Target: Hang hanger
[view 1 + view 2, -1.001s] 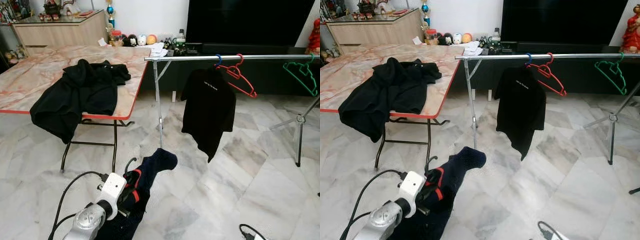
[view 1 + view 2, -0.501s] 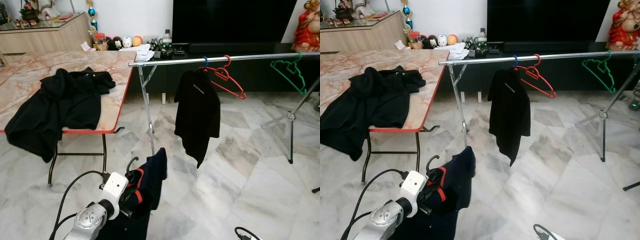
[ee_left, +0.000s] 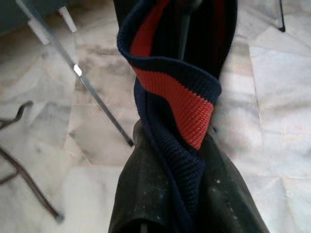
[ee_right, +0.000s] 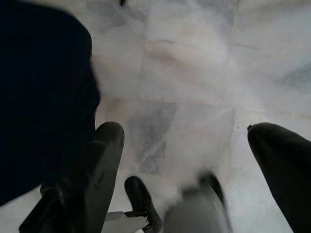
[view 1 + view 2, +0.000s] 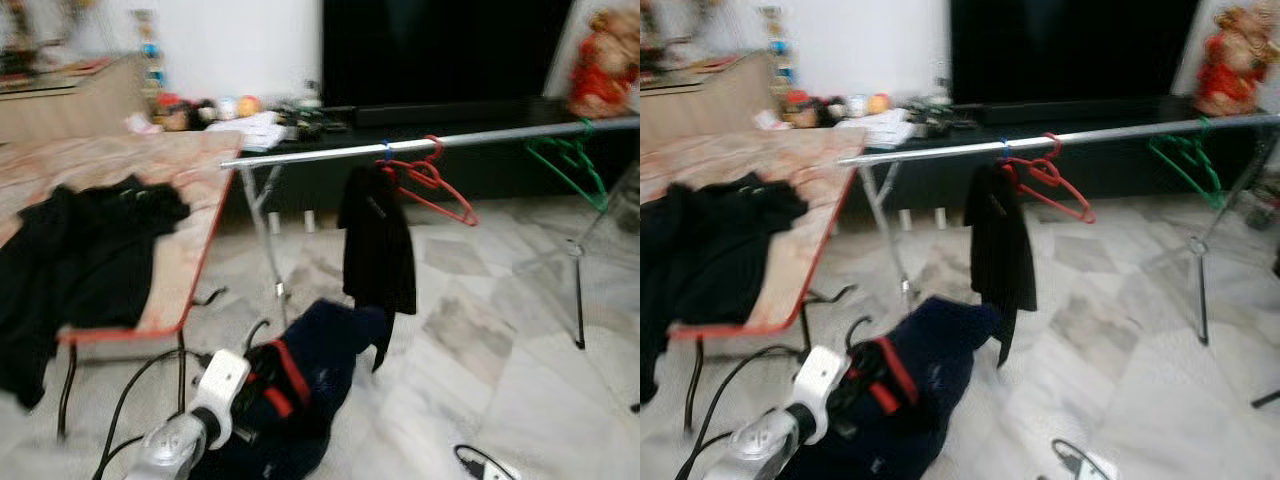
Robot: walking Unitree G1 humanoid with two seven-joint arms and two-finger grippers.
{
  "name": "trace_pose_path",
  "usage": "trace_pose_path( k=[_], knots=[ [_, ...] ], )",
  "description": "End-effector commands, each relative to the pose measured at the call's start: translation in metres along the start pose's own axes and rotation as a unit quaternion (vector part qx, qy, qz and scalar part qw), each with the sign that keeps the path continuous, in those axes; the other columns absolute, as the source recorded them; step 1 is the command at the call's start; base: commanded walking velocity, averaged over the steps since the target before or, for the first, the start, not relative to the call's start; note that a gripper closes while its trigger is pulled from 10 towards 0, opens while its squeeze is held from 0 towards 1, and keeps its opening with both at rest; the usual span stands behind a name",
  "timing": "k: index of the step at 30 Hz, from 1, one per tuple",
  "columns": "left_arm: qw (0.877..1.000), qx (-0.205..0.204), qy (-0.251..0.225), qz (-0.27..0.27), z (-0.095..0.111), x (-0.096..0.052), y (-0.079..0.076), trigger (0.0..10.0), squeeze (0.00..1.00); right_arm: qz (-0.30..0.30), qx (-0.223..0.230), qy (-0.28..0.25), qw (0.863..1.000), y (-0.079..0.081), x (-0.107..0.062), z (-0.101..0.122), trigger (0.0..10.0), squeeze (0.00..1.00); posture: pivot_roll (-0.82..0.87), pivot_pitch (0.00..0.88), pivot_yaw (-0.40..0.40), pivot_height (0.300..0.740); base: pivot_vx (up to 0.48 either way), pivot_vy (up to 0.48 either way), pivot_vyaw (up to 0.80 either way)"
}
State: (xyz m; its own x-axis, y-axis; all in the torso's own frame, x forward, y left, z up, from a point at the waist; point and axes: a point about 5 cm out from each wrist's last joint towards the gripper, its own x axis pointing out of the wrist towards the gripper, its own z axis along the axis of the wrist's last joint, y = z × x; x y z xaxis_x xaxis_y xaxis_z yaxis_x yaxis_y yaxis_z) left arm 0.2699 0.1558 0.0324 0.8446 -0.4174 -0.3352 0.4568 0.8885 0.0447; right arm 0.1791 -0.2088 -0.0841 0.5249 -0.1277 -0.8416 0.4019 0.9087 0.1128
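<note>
My left gripper (image 5: 262,385) is low at the front left, shut on a hanger with a navy garment (image 5: 320,370) that has a red collar (image 3: 187,104). The hanger's black hook (image 5: 255,332) curls up beside the wrist. The garment bulges toward the metal rack rail (image 5: 480,137), which crosses the view at chest height ahead. On the rail hang a black shirt (image 5: 378,240), a bare red hanger (image 5: 432,187) and a green hanger (image 5: 565,160). My right gripper (image 4: 187,131) is open above the marble floor, with the navy cloth (image 4: 43,97) beside it.
A folding table (image 5: 185,260) with black clothes (image 5: 85,250) stands to the left, close to the rail's end. The rack's legs (image 5: 578,290) stand at the right. A dark TV (image 5: 440,50) and low cabinet lie behind the rail. The picture is blurred.
The whole picture has shifted and blurred, so the camera moved. The navy garment has risen and swung right, now reaching the hem of the black shirt.
</note>
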Motion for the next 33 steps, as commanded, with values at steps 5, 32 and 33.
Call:
trace_pose_path(
  k=[5, 32, 33],
  knots=[
    [0.999, 0.009, -0.017, 0.025, 0.011, 0.008, 0.001, 10.0, 0.00, -0.013, -0.009, 0.008, 1.000, -0.008, -0.001, -0.001, 10.0, 0.00, -0.04, 0.000, 0.082, 0.740, 0.252, 0.000, 0.00],
    [0.998, -0.021, -0.012, 0.066, 0.009, 0.009, 0.007, 10.0, 0.00, -0.001, -0.049, -0.002, 0.999, -0.006, 0.000, 0.004, 10.0, 0.00, -0.03, 0.000, 0.076, 0.740, 0.000, -0.302, 0.12],
    [0.997, -0.022, -0.012, 0.066, 0.009, 0.009, 0.007, 10.0, 0.00, -0.001, -0.049, -0.003, 0.999, -0.006, 0.000, 0.004, 10.0, 0.00, -0.03, 0.000, 0.076, 0.740, 0.000, -0.480, 0.00]
  ],
)
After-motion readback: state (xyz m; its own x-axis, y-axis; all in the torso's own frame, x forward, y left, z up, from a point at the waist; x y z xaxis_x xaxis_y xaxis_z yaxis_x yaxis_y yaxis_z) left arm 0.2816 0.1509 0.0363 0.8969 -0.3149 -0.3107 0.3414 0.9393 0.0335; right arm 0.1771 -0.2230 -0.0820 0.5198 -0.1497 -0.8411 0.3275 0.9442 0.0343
